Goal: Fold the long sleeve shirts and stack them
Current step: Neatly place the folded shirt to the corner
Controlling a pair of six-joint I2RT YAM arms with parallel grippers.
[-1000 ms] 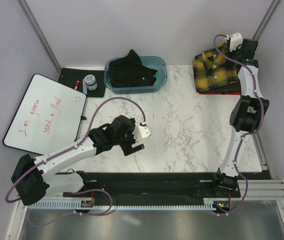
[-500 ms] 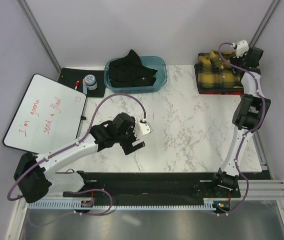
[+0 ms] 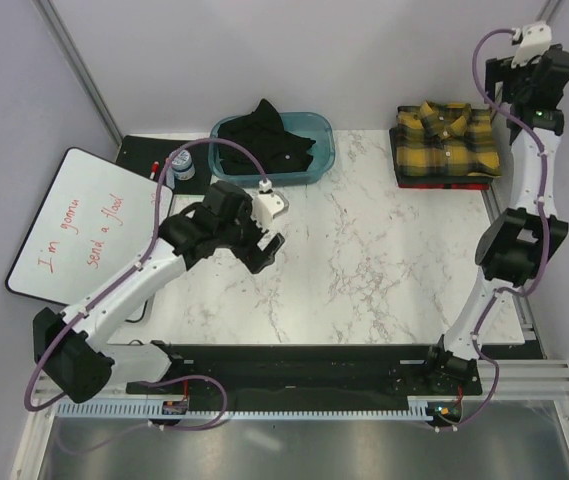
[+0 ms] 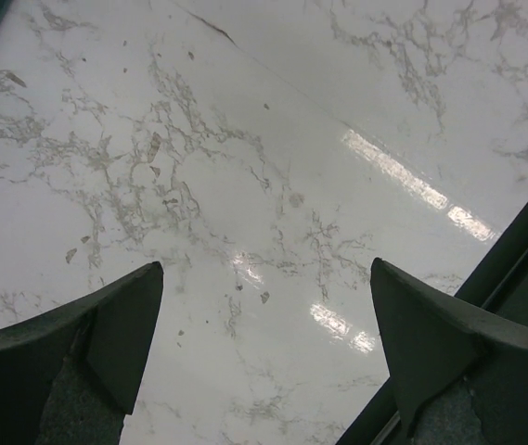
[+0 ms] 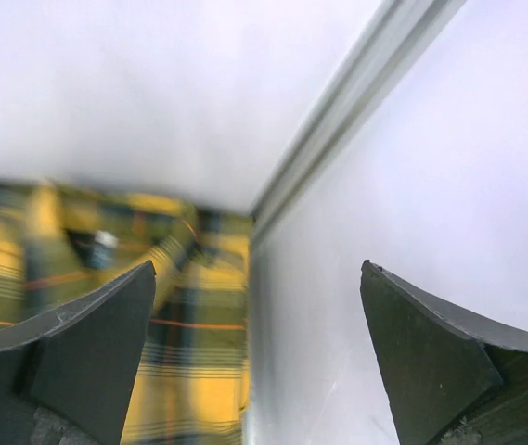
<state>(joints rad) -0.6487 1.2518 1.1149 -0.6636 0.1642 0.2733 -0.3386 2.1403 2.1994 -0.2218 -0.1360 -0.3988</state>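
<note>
Yellow/blk plaid shirt point(image 3: 444, 142) is folded flat at upper right of the top view, collar at the middle of its top edge, front side up. It's also in the right wrist cam, lower left, blurry. Dark shirt(s) point(image 3: 262, 140) are crumpled in a heap in the teal bin point(image 3: 326, 140) at upper center, can't tell how many.

the table top point(image 4: 245, 139) is smooth and glossy, white stone-look with grey veins, and it throws back bright glints of light. the plaid shirt point(image 3: 444, 135) is soft woven cloth, matt, in yellow and black. the dark garments point(image 3: 264, 140) are matt black cloth, crumpled, in a bin point(image 3: 319, 165) of smooth, translucent teal plastic. the whiteboard point(image 3: 84, 230) looks slick and shiny. the fingers point(image 4: 106, 343) of the left gripper point(image 4: 265, 267) look like dark matt plastic, finely grained. the corner strip point(image 5: 356, 97) between the walls looks like pale, satin metal.
</note>
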